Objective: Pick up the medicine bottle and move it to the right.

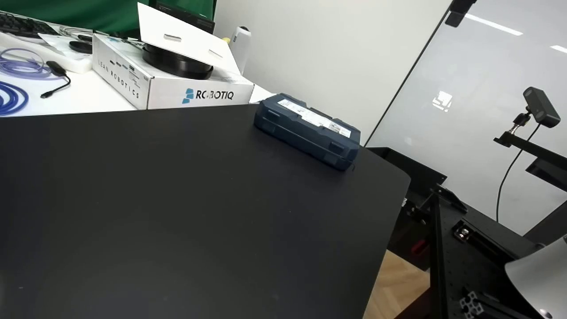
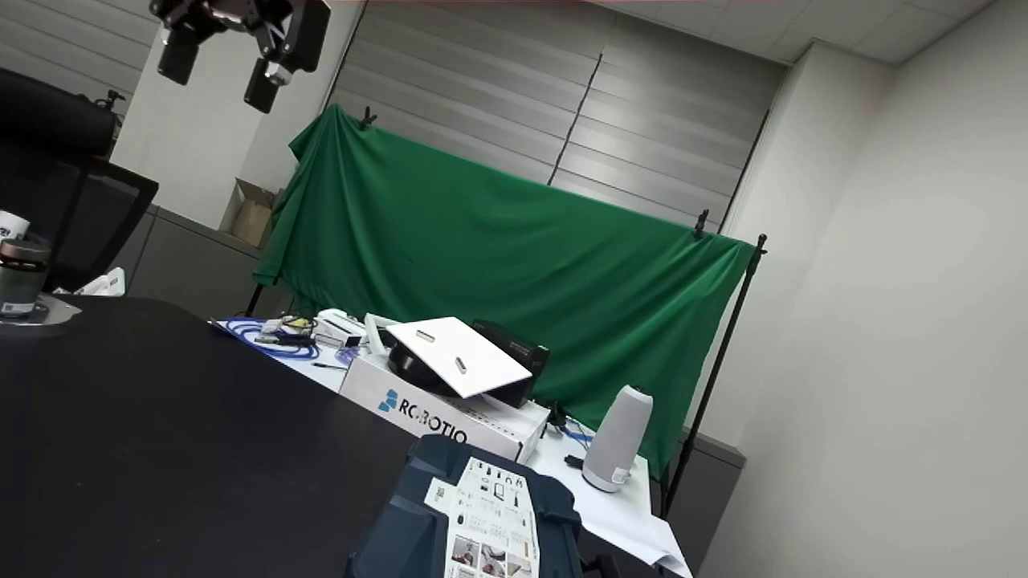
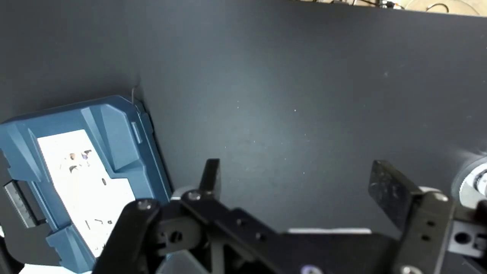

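my pincer (image 3: pixel 293 171) is spread wide with nothing in it. what i take for the bottle (image 2: pixel 22 281) stands upright, lower than my pincer. in the wrist view, a round bit (image 3: pixel 471 184), maybe its top, is out past the finger (image 3: pixel 393 190) away from the box (image 3: pixel 114 163), so i'd go that way. the edge cuts it off. a white bit (image 2: pixel 12 225) shows too: on it or behind, i can't tell.

Edges crop the claw (image 2: pixel 218 90) and blue case (image 2: pixel 403 530) (label (image 2: pixel 492 514) too) in an exterior view.
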